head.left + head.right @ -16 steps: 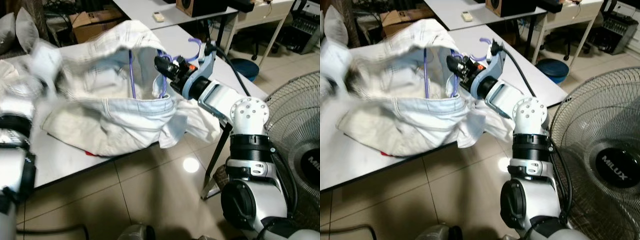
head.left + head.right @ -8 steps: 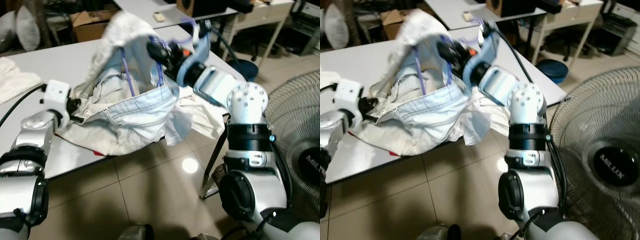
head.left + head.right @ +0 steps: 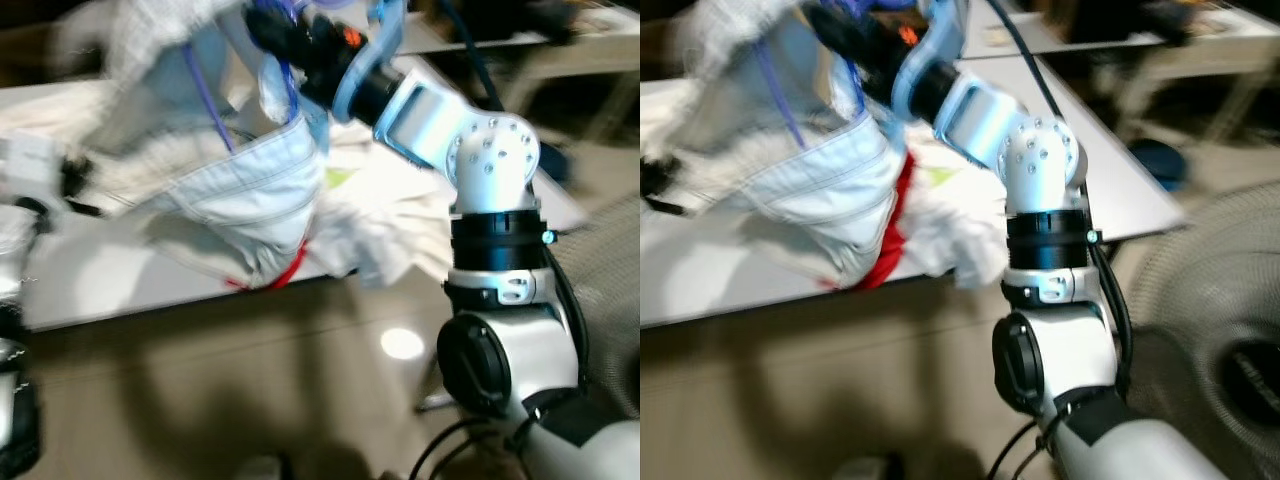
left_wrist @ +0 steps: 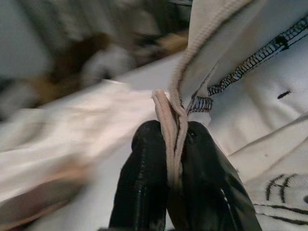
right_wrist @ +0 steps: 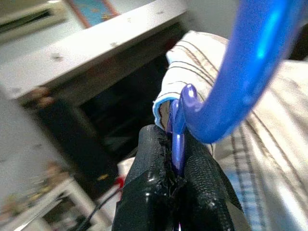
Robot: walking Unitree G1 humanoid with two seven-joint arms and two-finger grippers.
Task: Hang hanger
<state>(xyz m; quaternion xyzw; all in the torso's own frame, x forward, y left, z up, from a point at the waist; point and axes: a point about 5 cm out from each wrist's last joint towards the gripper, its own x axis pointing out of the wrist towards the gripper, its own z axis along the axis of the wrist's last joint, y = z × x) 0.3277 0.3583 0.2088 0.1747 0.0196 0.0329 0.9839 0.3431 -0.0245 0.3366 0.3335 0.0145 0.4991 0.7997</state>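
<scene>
Showing blurred eye views: right gripper (image 3: 275,35) is holding the blue hanger (image 3: 205,100) raised above the white table (image 3: 90,285), pale garment (image 3: 250,190) draping from it.
Left wrist view: left gripper (image 4: 173,159) is pinching a garment seam.
Right wrist view: fingers (image 5: 151,178) are clamping the hanger's frame.

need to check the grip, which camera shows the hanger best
The right wrist view: the blue hanger curves close to the lens, with a thin part pinched between the right end effector's shut fingers. The two head views are blurred and show thin blue bars running down inside the white garment. The left wrist view shows fabric, not the hanger.
</scene>
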